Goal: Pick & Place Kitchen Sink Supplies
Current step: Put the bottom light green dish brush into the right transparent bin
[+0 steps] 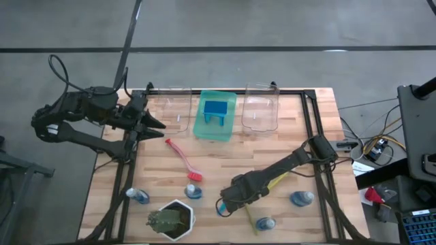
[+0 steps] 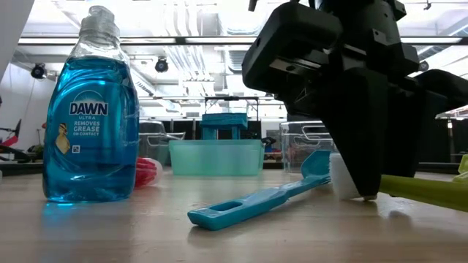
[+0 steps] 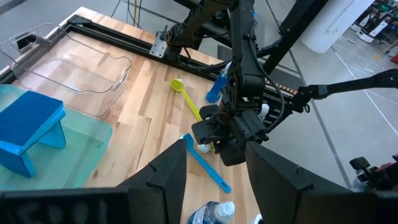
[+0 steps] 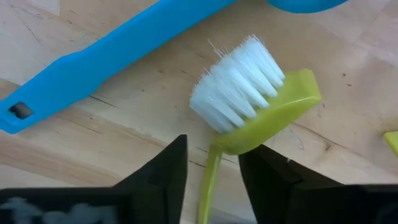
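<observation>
Nearest the plant pot (image 1: 178, 219): small blue bottles (image 1: 139, 197) on either side, red brush (image 1: 182, 159) just beyond. Right of the pot, right gripper (image 4: 211, 163) lowered over the yellow-green brush (image 4: 261, 109), fingers parted astride its thin handle, not visibly clamped; blue brush (image 4: 112, 56) lying just beside the white bristles. Farther from the pot, green tray (image 1: 216, 128) with a blue sponge stand, clear bins either side. Left gripper (image 3: 214, 180) waiting by the table's far left edge, fingers spread, nothing held

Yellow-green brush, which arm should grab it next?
Right. The right hand is already down over the yellow-green brush, open fingers straddling its handle, while the left hand waits at the table's far left edge.
</observation>
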